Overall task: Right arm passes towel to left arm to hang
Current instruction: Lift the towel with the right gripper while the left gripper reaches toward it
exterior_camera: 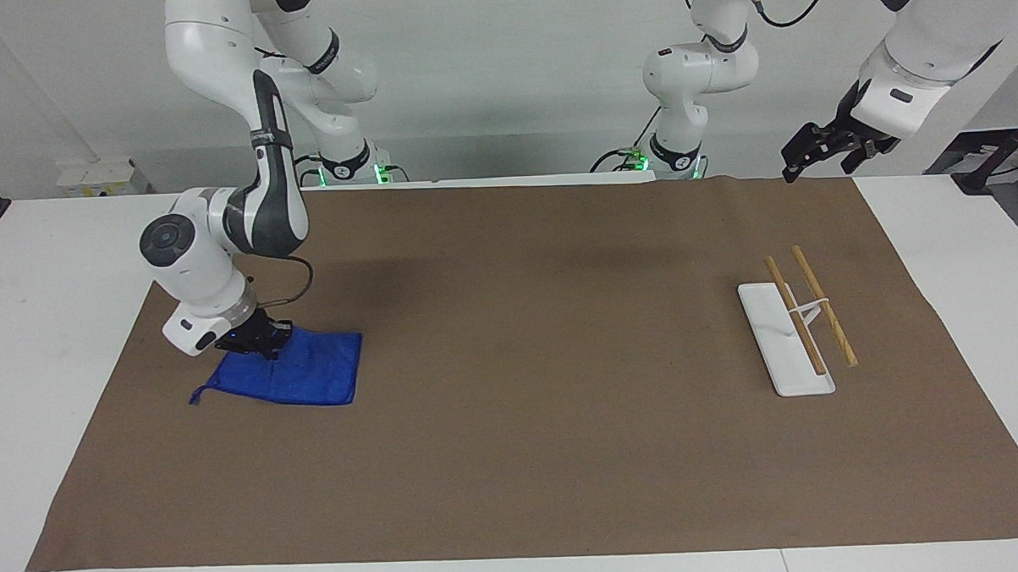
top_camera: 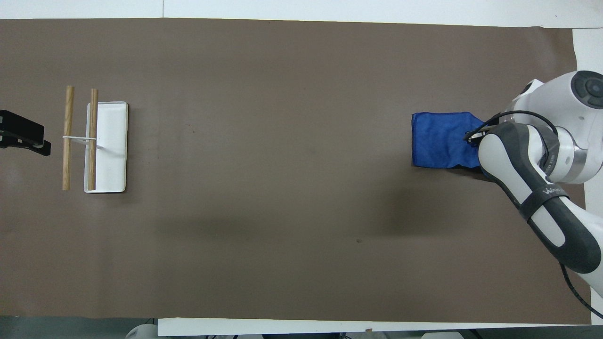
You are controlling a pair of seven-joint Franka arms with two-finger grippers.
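The blue towel (exterior_camera: 296,371) (top_camera: 440,145) is at the right arm's end of the brown mat, partly lifted. My right gripper (exterior_camera: 261,344) is shut on the towel's middle; that part hangs up off the mat while the loop tail (exterior_camera: 198,397) trails low. The right arm (top_camera: 527,174) covers the gripper and part of the cloth in the overhead view. My left gripper (exterior_camera: 819,151) (top_camera: 28,136) waits open in the air over the mat's edge at the left arm's end, with nothing in it.
A white rack base (exterior_camera: 778,344) (top_camera: 113,146) with two wooden rods (exterior_camera: 823,305) (top_camera: 68,136) across a thin white post stands at the left arm's end. The brown mat (exterior_camera: 546,386) covers most of the white table.
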